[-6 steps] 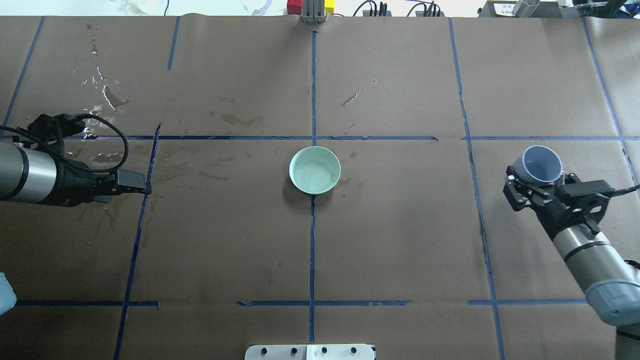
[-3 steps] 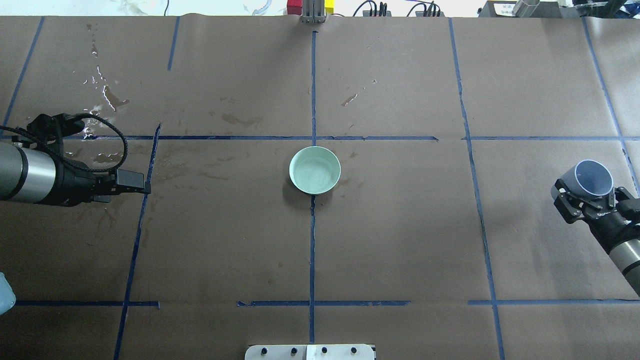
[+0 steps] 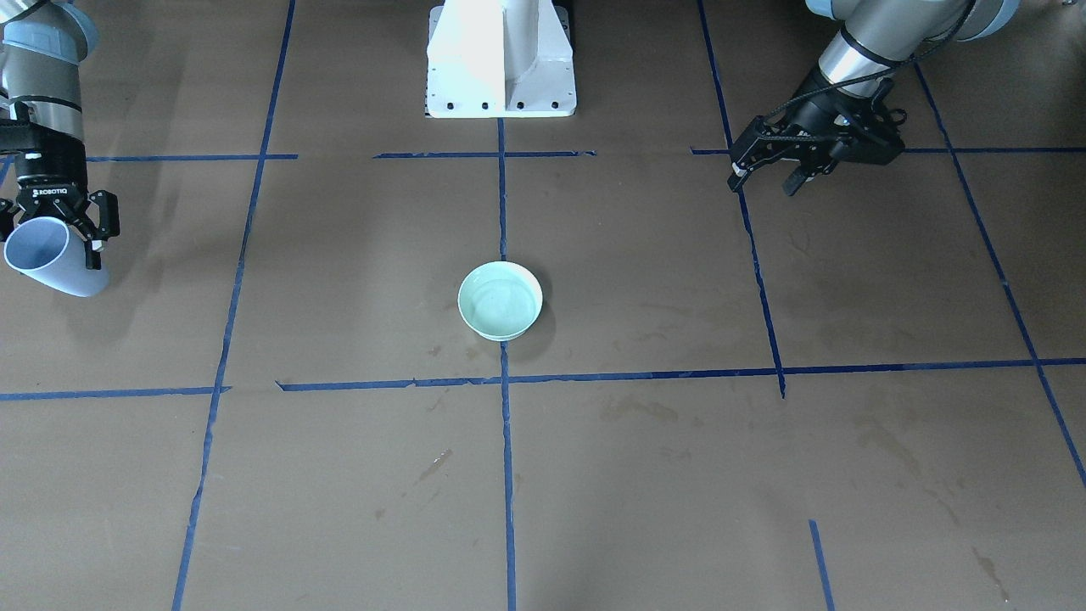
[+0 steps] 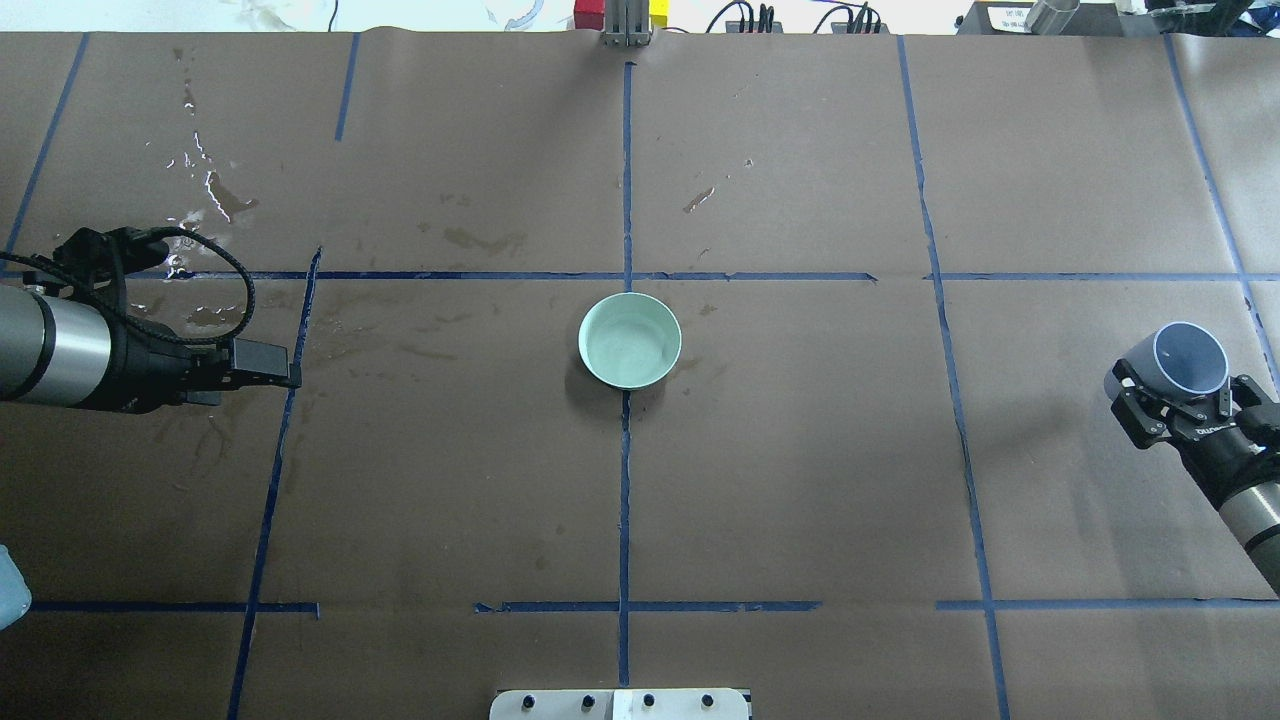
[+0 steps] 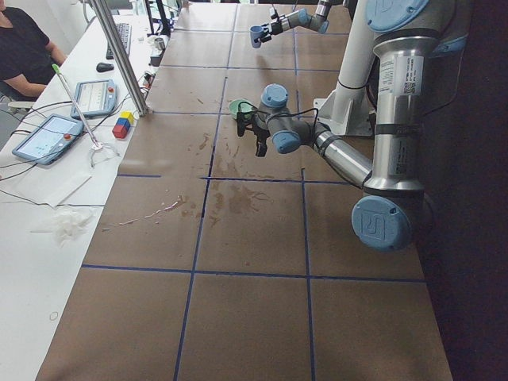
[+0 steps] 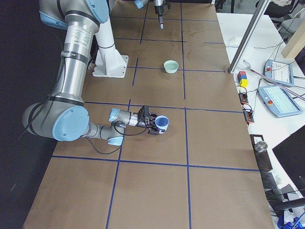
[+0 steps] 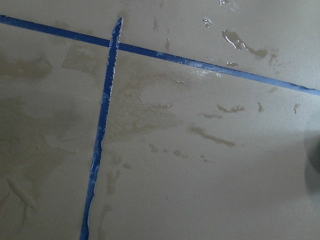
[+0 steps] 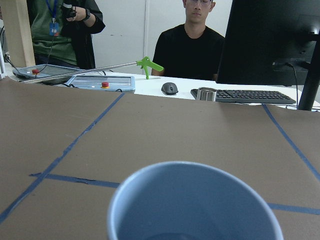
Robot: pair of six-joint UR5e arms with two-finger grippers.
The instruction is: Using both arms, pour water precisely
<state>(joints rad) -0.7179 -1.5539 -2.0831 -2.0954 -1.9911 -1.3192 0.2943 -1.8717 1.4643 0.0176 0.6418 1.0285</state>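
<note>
1. At the far left of the overhead view we see the left arm [image 4: 60,350] reaching steeply down, its gripper well above the brown paper table cover [image 4: 800,480].
2. The left gripper [image 3: 762,185] has its fingers spread wide with nothing between them. It hangs over a blue tape line [image 4: 272,480], and its wrist view shows only tape and damp stains on the paper.
3. Beyond that gripper, farther from the robot, we see small water puddles [image 4: 215,195] glistening on the paper.
4. At the table's middle stands a pale green bowl [image 4: 630,340], upright on the centre tape line and well apart from both grippers. We cannot tell how much water it holds.
5. At the far right, the right arm [image 4: 1250,510] comes in from the table's right edge.
6. The right gripper [image 4: 1178,395] is clamped around a grey-blue cup [image 4: 1185,358], one finger on each side of its wall. The cup is tilted, with its mouth pointing up and away from the robot. We cannot make out its contents.
</note>
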